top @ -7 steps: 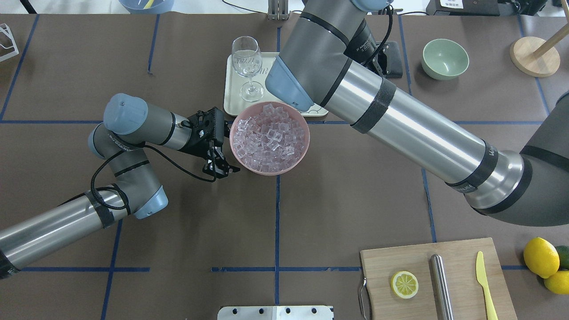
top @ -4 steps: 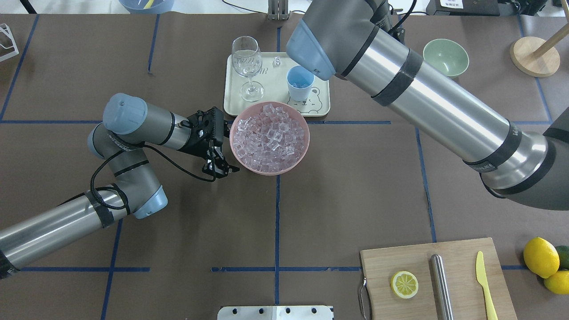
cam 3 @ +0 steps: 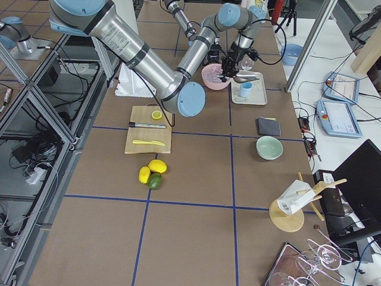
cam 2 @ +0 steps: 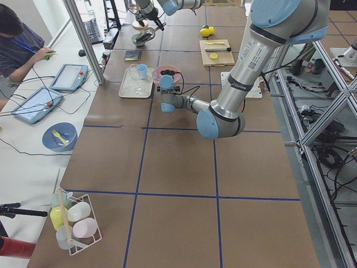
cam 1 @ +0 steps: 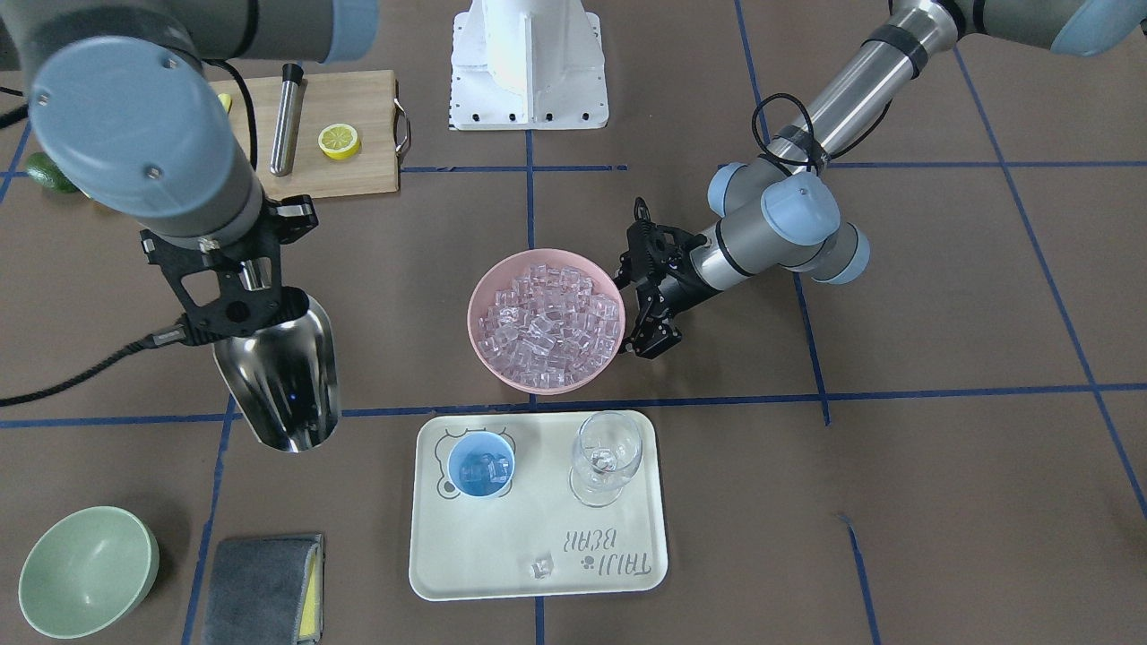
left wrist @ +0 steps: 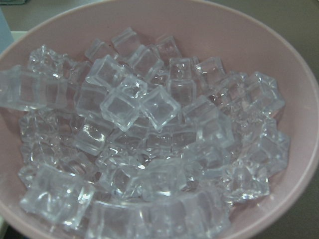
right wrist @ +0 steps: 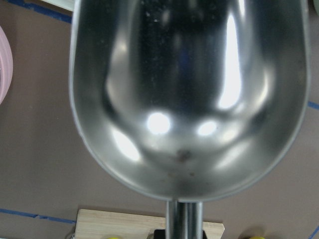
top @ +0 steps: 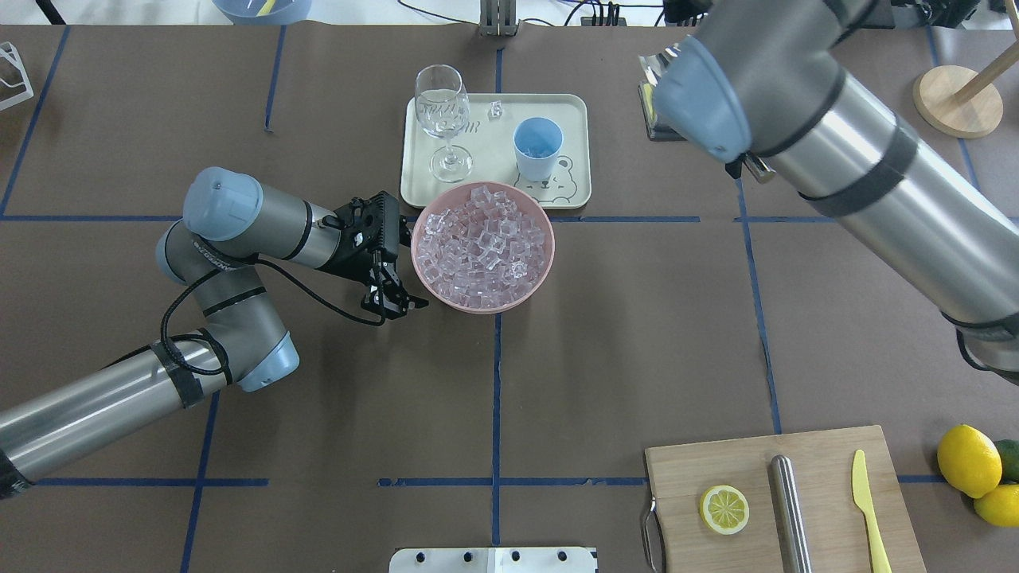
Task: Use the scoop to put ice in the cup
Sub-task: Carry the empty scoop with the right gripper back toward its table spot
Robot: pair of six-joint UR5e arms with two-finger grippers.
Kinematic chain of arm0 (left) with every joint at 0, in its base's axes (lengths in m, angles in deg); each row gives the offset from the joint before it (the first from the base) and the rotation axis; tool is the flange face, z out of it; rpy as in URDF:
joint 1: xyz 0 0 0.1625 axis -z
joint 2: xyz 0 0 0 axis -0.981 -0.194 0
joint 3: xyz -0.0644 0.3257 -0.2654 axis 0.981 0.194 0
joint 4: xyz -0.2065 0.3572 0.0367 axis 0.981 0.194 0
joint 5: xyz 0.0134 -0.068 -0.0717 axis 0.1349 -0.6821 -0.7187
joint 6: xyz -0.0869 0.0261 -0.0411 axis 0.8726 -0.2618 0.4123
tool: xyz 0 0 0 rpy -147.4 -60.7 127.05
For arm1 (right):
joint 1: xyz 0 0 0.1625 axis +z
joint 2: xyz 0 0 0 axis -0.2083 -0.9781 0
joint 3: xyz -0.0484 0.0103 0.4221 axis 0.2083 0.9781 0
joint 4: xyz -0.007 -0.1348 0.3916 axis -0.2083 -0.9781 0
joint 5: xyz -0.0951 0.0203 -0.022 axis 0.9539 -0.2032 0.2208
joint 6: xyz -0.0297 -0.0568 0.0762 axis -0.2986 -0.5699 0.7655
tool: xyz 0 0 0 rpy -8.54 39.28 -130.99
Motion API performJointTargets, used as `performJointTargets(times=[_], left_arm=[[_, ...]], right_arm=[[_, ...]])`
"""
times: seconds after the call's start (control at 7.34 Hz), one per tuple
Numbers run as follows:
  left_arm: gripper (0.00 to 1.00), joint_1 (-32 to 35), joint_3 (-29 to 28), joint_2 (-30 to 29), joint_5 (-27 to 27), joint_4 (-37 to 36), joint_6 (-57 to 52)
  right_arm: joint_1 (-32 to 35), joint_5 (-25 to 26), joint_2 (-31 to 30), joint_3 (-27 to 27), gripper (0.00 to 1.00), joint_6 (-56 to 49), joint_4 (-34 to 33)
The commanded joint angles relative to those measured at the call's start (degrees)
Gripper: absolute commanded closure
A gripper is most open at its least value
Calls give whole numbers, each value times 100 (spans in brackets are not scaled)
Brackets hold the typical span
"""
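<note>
My right gripper (cam 1: pixel 244 276) is shut on the handle of the steel scoop (cam 1: pixel 282 376). It holds the scoop above the table, off to the side of the tray. The scoop's trough (right wrist: pixel 187 94) is empty. The light-blue cup (top: pixel 537 148) stands on the tray (top: pixel 575 111) with some ice in it (cam 1: pixel 481 466). The pink bowl (top: pixel 541 278) is full of ice cubes (top: pixel 482 243), which also show in the left wrist view (left wrist: pixel 144 134). One loose cube (top: pixel 495 110) lies on the tray. My left gripper (top: pixel 392 302) is open and empty, just beside the bowl.
A wine glass (top: pixel 442 119) stands on the tray beside the cup. A pale green bowl (cam 1: pixel 85 569) and a grey cloth (cam 1: pixel 260 587) lie near the scoop. A cutting board (top: pixel 828 469) holds a lemon half, a steel cylinder and a yellow knife. Lemons (top: pixel 967 460) lie beside it.
My right arm has swung away from over the tray towards the robot's right, carrying the scoop and uncovering the cup. The left arm has not moved.
</note>
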Motion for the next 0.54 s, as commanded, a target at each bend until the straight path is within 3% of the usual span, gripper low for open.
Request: performJointTargets(times=[0.0,0.14,0.41], left_arm=[[1,0,0,-2,0,8,0],[1,0,0,-2,0,8,0],[1,0,0,-2,0,8,0]], right_arm=[[85,-609,-1327,-1515,100,1269,39],[85,-770,-1856,-1878,100,1922,622],[-116,-763,-2824,-2022,100,2349,1958]])
